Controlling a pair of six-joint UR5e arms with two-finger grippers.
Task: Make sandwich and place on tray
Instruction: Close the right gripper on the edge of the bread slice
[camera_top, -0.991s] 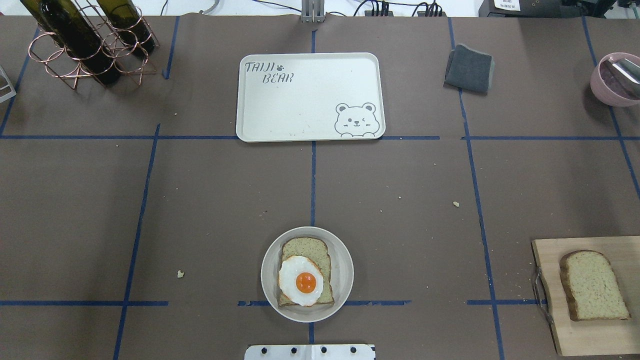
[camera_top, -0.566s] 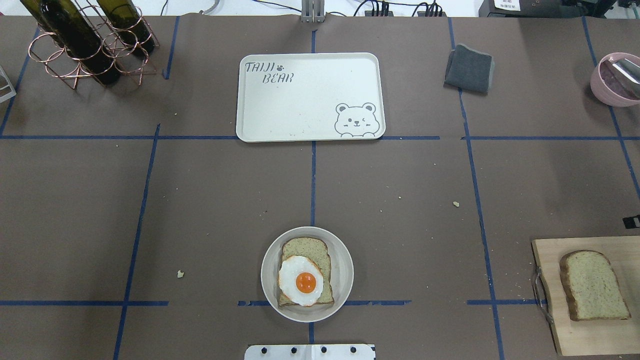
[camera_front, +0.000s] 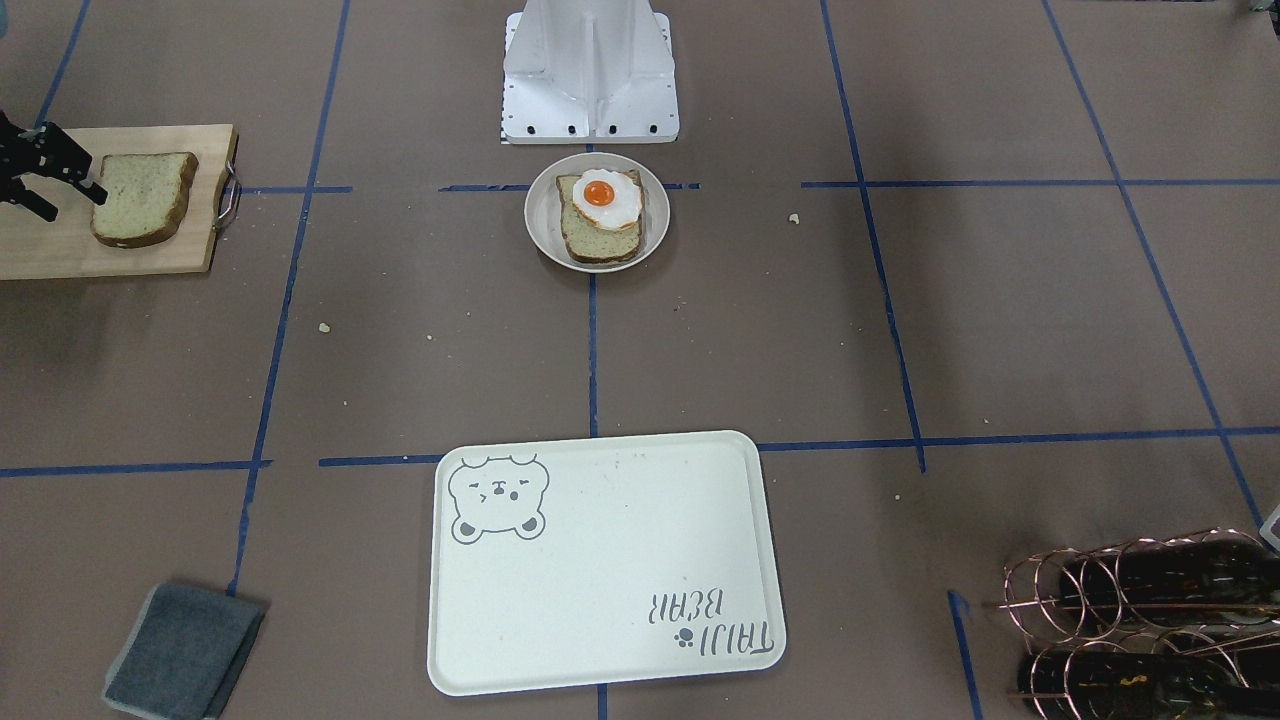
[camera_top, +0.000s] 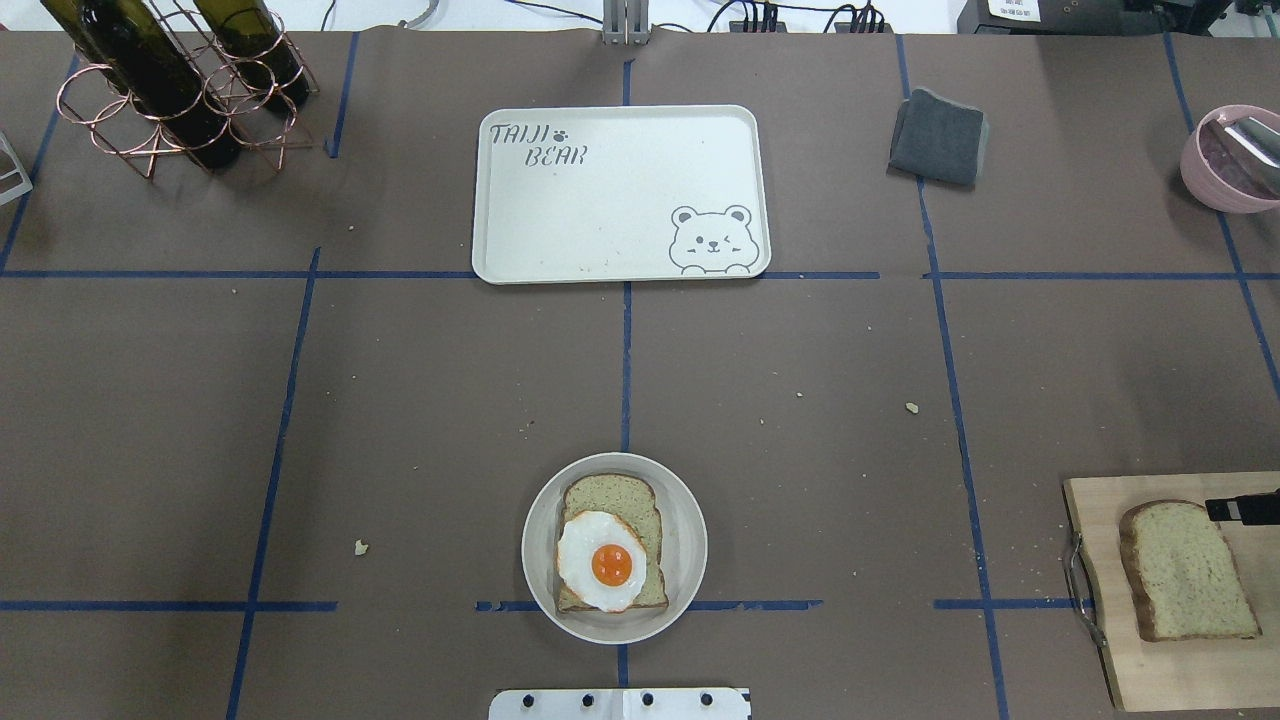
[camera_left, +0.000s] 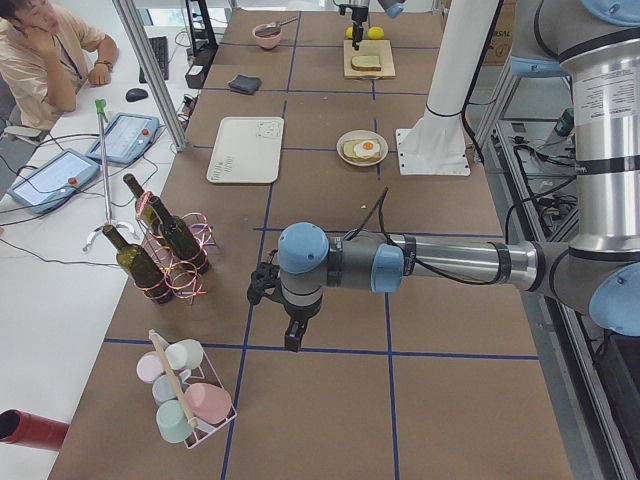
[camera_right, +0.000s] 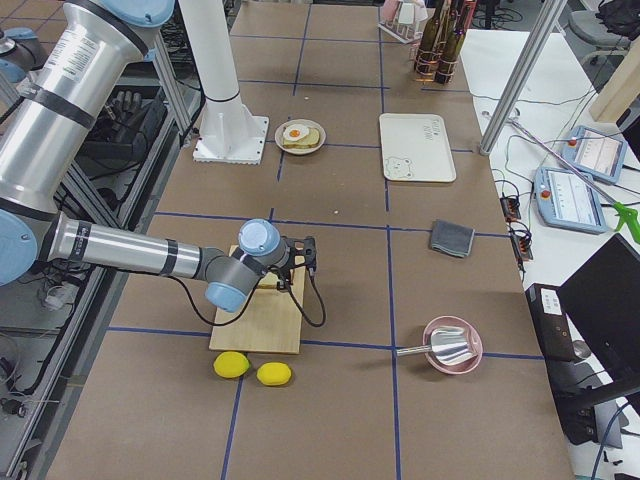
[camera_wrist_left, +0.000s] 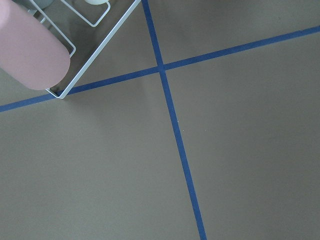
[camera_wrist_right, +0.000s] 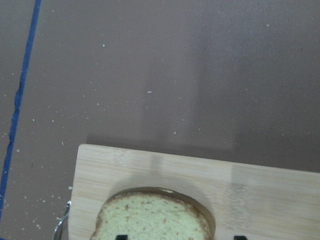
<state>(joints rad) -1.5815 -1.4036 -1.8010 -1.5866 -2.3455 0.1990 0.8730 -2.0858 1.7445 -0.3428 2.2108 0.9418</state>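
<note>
Right gripper (camera_front: 78, 206), jaws apart, hovers over the porous, brown-crusted slice (camera_front: 143, 198) near the smooth wooden board's (camera_front: 40, 255) edge; whether the left gripper (camera_left: 291, 338) is parted or closed cannot be told.

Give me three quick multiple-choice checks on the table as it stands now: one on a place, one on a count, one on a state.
1. Where does the loose bread slice lie? A on the tray; B on the wooden cutting board; C on the plate.
2. How many lemons lie beside that board? A one; B two; C three.
3. What state is the fried egg in? A lying uncovered; B under a second slice; C on bare table.
Key: 1 B, it sits wholly on the wood; 2 B, two yellow ones in the right side view; 3 A, its yolk shows in full.
</note>
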